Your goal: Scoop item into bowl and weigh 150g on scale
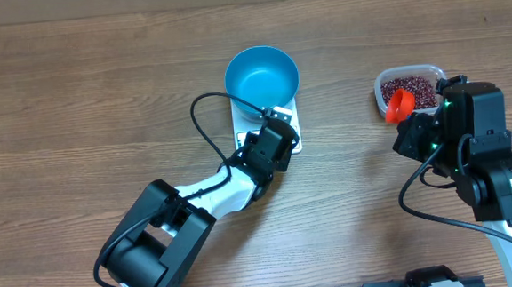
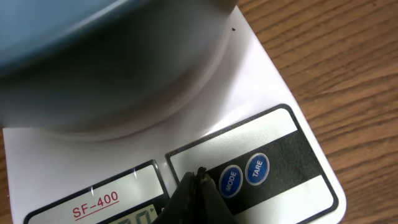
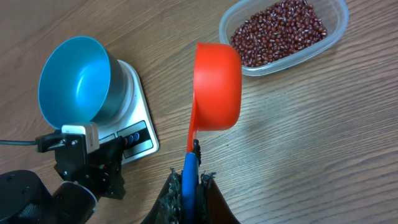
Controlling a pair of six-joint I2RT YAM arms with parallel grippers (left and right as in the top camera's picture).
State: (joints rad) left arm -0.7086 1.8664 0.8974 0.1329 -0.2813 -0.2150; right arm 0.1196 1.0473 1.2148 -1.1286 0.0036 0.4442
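Now the left gripper [image 2: 198, 179], fingers together, points beside the MODE button [image 2: 230, 180] of the scale [image 2: 273, 99]; the right gripper [image 3: 189, 177] clamps the scoop [image 3: 216, 84], beans [image 3: 280, 31] in the tub [image 3: 340, 26]; a wrong button may spoil the reading

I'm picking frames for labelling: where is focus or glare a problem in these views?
Left wrist: the bowl looms close and blurred, on the scale the buttons read sharp, faint glare streaks its display panel. Right wrist: scoop and beans are crisp. Overhead: even light, soft shadows only.
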